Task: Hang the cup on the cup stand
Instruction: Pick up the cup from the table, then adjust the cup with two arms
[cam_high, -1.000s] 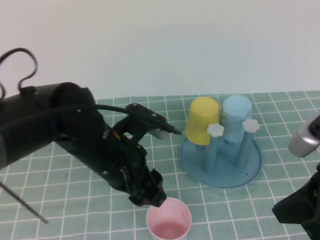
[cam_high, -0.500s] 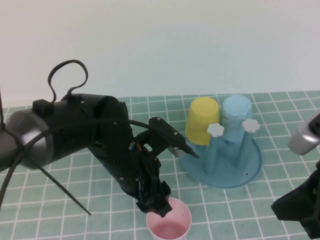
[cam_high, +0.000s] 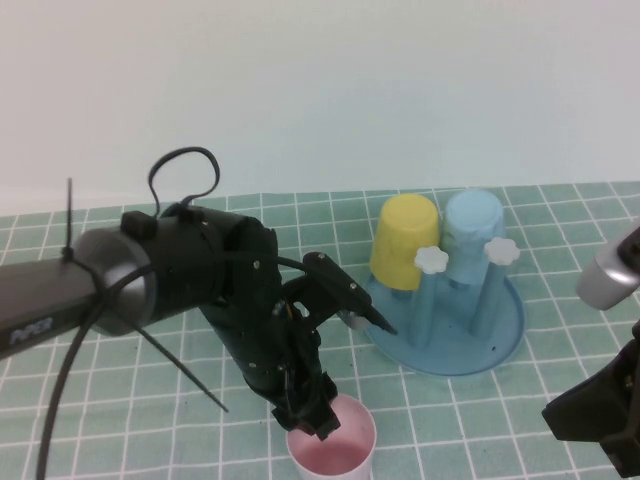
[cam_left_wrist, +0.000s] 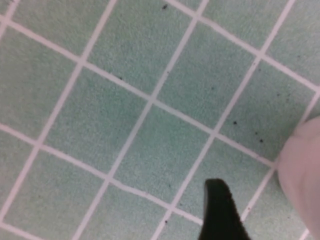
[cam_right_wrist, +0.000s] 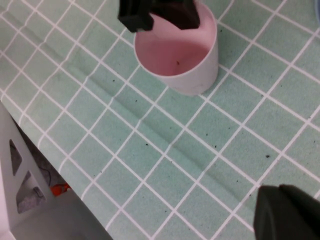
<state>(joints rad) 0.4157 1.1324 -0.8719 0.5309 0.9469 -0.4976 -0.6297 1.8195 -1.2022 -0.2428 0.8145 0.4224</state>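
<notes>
Jaws spread, the left gripper (cam_high: 312, 418) straddles, it seems, the rim of the small pale pink plastic tumbler (cam_high: 335, 447), standing upright at six o'clock. The round blue pegged stand (cam_high: 443, 318) sits at two o'clock. Right gripper (cam_high: 600, 415), closed, at four o'clock.

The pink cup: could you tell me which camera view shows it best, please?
The right wrist view: the pink cup stands upright, its rim and inside nearly whole, with the left gripper at its rim. The high view cuts off its bottom; the left wrist view catches only a sliver of its side.
</notes>
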